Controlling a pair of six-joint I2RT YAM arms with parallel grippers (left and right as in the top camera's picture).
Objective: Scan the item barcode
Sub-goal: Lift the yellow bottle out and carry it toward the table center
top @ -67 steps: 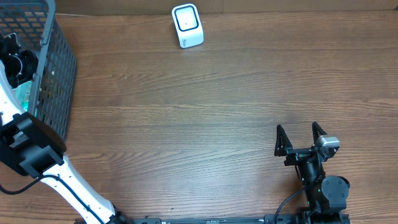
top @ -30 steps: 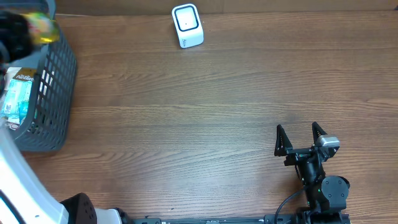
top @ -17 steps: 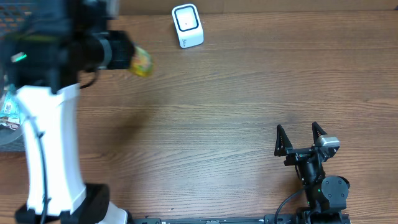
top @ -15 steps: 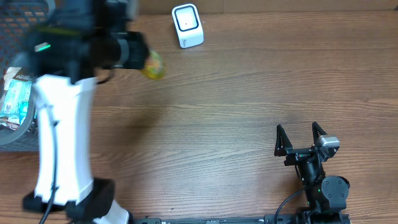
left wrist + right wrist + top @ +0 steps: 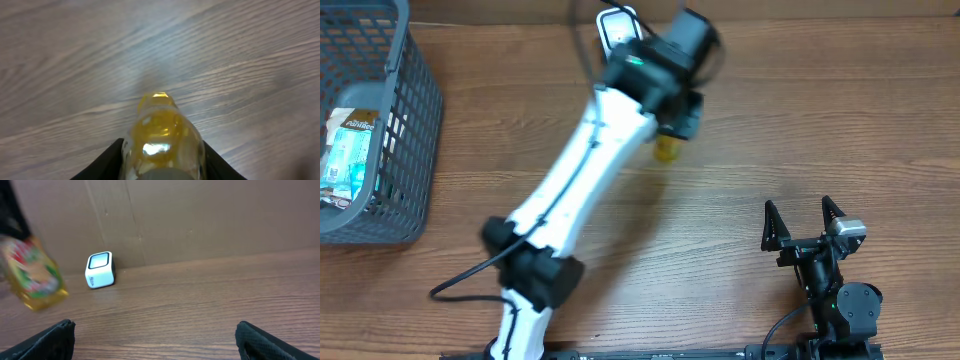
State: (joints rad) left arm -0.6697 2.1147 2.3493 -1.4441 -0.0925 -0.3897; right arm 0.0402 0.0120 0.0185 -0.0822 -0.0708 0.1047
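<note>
The bottle [image 5: 666, 150], yellow and see-through, is hanging in the left tool [image 5: 164, 165], which is pinching it between its dark fingers [image 5: 107, 161]. I am seeing it from the wrist camera with its far end pointing away over the wood grain. From overhead, the left arm is reaching far across the tabletop [image 5: 800, 120], and the bottle is sticking out beneath the tool, near the white scanner [image 5: 100, 270] at the back edge and a little to its right. The arm is covering part of the scanner in that view. From the right wrist camera I am looking at the bottle from the side: it is tilting, blurred, showing a red and green label, and sitting left of the scanner in the frame. It is looking lifted off the wood, though I cannot tell by how much. The right tool [image 5: 798, 205] is holding still above the table on its own side, well apart from the bottle, with its jaws spread wide and nothing between them. A grey basket [image 5: 420, 110] is standing at the far left with a packet [image 5: 345, 150] lying inside.
</note>
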